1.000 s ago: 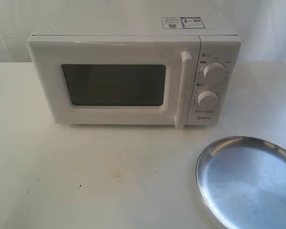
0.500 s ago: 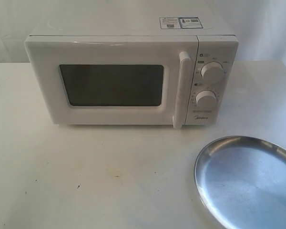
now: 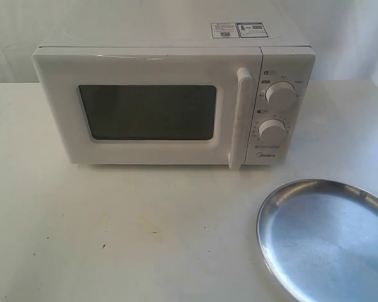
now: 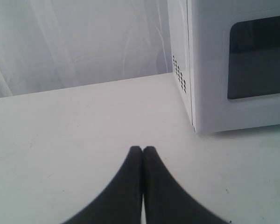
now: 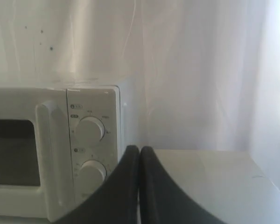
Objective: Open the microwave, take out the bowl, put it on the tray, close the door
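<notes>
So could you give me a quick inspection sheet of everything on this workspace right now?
Surface: white table, a few small dark specks.
Microwave: upright at the back, door shut, handle beside the dials.
Bowl: not seen; window too dark to tell.
Tray: empty, front right of the exterior view.
Clutter: nothing seen.
Grippers: left gripper and right gripper both shut, holding nothing.
Cables: nothing seen.
Surroundings: white curtain behind.

Exterior camera looking down at the microwave [image 3: 170, 107] front, wrist cameras facing it low, left near vents [image 4: 179, 74], right near dials [image 5: 91, 129].
</notes>
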`<state>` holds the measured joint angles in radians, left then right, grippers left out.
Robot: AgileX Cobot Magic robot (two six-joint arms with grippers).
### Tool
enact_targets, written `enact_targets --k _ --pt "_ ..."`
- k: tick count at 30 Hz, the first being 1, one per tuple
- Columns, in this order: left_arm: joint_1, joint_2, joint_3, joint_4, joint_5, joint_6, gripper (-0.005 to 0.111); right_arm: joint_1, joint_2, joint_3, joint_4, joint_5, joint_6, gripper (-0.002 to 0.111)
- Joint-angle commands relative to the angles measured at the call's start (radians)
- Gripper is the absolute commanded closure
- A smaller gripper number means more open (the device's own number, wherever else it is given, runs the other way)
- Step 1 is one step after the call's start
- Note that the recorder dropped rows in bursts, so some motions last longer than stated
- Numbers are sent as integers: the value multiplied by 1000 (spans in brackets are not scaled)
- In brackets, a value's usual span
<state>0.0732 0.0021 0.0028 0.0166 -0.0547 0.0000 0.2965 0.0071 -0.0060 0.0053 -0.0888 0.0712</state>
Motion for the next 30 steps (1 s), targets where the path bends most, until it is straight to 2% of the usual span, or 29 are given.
enact_targets --k 1,4,8,17,21,24,25,28,30 --pt "0 -2 -3 -8 -4 0 107 -7 -6 6 3 7 161 108" --pt "0 -2 -3 -8 -4 0 107 -7 -6 6 3 -9 182 108" --pt "0 -2 -3 -8 -4 0 107 -7 -6 6 3 13 306 108" --pt "0 -2 -3 -8 -4 0 107 -7 -6 6 3 26 359 108" --pt "0 -2 -3 -8 -4 0 107 -7 -6 6 3 -118 349 108" --pt "0 -2 -3 -8 -4 0 107 -5 -6 6 -11 -233 457 108" --pt "0 -2 -3 -8 -4 0 107 -5 -4 6 -61 -287 505 108" --pt "0 -2 -3 -8 -4 0 107 3 18 -6 -378 -529 721 108" --pt "0 -2 -3 -8 -4 0 107 5 66 -85 -584 -638 850 108"
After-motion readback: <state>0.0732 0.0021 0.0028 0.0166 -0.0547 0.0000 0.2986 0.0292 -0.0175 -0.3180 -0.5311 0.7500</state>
